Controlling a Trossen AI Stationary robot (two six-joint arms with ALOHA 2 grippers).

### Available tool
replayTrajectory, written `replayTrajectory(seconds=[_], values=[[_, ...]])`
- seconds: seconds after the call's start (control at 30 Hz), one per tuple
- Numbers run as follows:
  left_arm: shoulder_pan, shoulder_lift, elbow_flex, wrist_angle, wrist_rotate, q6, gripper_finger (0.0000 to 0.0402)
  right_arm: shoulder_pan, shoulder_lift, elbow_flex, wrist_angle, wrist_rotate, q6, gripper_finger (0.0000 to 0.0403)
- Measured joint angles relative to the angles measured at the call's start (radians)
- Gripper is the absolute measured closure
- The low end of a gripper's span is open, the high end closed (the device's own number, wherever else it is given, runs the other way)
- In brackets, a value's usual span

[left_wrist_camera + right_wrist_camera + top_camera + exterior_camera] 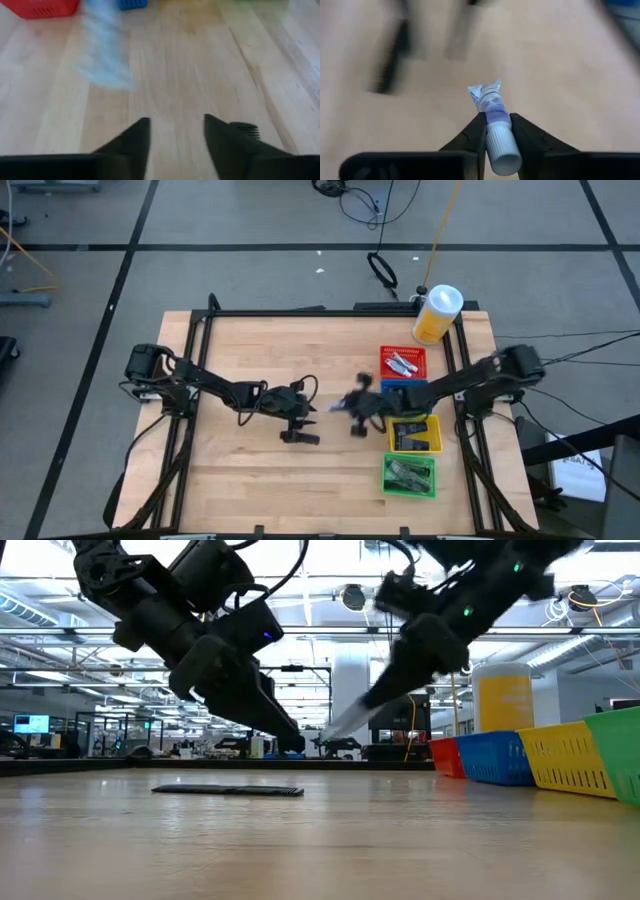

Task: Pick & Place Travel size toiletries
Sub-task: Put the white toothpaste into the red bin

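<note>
A small white tube (pixel 492 107) with blue print and a white cap is in my right gripper (pixel 497 122), which is shut on it above the table's middle, just left of the baskets (pixel 355 405). In the low view the tube (pixel 348 720) slants down clear of the wood. A flat dark toiletry (pixel 300 437) lies on the table (pixel 228 790). My left gripper (pixel 175 135) is open and hovers just above and beyond that dark item (pixel 298 405), touching nothing. My right gripper pinches the white tube between its two fingers (pixel 475 131), on the body just ahead of the ribbed cap (pixel 496 120). The fingers lie along the tube. The cap end (pixel 503 156) reaches back between them and the crimped end (pixel 482 90) sticks out forward. The tube is lifted clear.
Several small baskets stand in a row at the table's right: red (pixel 403 362), blue (pixel 405 388), yellow (pixel 415 433) and green (pixel 410 475), holding toiletries. A yellow canister with a white lid (pixel 437 313) stands at the far right corner. Bare wood lies to the left and near side.
</note>
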Motion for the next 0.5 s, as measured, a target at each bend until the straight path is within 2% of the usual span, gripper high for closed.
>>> replayTrajectory(seconds=[0.13,0.27,0.37,0.5], values=[[0.001,0.000,0.000,-0.001,0.000,-0.037,0.0143,-0.059,-0.210,0.001,-0.372,0.127,0.084,0.0339],[-0.011,0.000,0.000,-0.004,0.001,-0.082,0.0090,-0.166,-0.396,-0.006,-0.666,0.135,0.197,0.0344],[-0.033,0.000,0.000,-0.007,0.002,-0.091,0.0076,-0.251,-0.504,-0.066,-0.714,0.078,0.212,0.0341],[-0.063,0.000,0.000,0.005,0.002,-0.123,0.0081,-0.381,-0.599,-0.193,-0.638,-0.034,0.199,0.0337]])
